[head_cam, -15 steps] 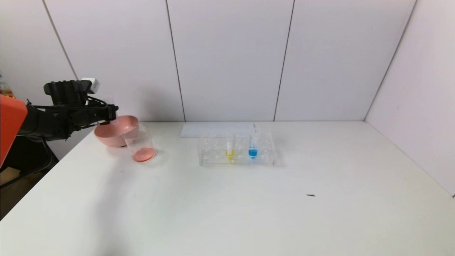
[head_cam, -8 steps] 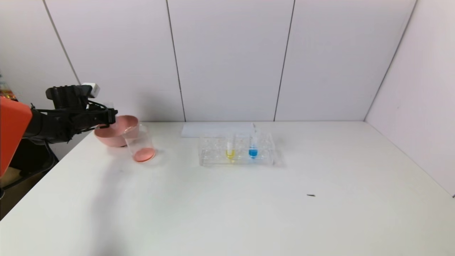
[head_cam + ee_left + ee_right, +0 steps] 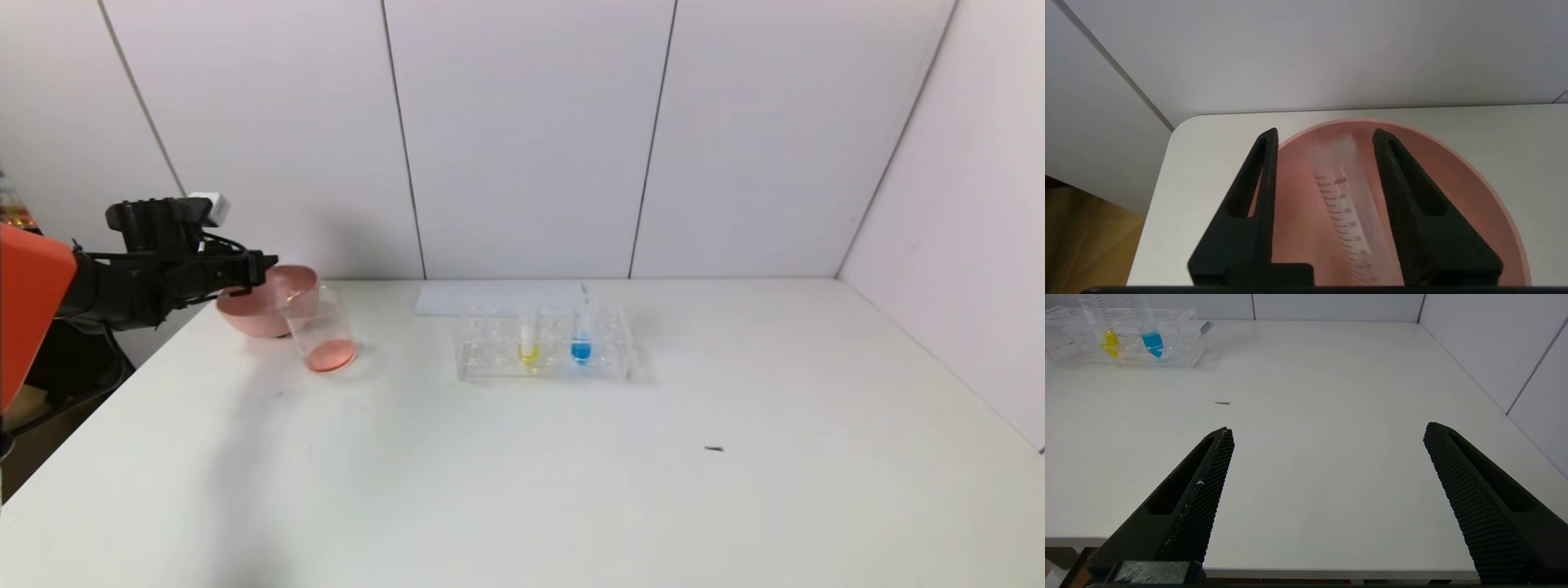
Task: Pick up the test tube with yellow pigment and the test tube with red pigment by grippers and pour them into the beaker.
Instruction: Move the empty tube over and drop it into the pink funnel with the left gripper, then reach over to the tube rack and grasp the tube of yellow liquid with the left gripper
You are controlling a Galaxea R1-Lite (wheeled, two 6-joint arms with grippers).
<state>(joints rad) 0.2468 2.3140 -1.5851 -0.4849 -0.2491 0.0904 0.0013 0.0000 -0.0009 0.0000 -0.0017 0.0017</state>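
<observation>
With the left gripper [image 3: 1325,139] held over the pink bowl [image 3: 1453,163] at the table's far left, its jaws are parted and an emptied test tube [image 3: 1345,204] has been let go into the bowl, so the gripper can withdraw. The beaker [image 3: 320,331], just right of the bowl, holds red liquid. The test tube with yellow pigment [image 3: 528,339] stands in the rack [image 3: 482,359] at centre, slim, clear, yellow-tipped. The right gripper [image 3: 1327,437] is parked open at the near edge

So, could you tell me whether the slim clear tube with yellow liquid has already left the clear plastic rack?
No, the slim clear tube with yellow liquid stands upright in the clear plastic rack, beside the blue-tipped tube.
</observation>
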